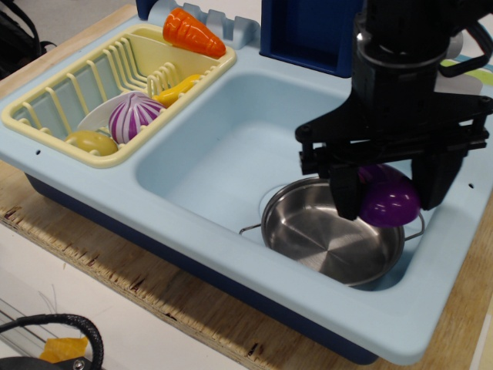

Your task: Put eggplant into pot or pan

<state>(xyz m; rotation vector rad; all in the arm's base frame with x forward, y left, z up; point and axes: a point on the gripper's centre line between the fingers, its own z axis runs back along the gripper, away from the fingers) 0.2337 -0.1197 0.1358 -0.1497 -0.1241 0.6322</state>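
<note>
My black gripper [389, 199] is shut on the glossy purple eggplant [390, 200], one finger [346, 194] on its left and one on its right. It holds the eggplant just above the right part of the shiny steel pan [327, 239], which sits in the front right of the light blue sink [223, 154]. The eggplant's stem cap is hidden by the gripper. The pan has thin wire loop handles and nothing in it.
A yellow dish rack [69, 85] at the left holds a purple-and-white striped toy [132, 116], a yellow toy [91, 142], a white plate and a yellow piece. An orange carrot [192, 32] lies on the rack's far edge. A dark blue block [308, 31] stands behind the sink.
</note>
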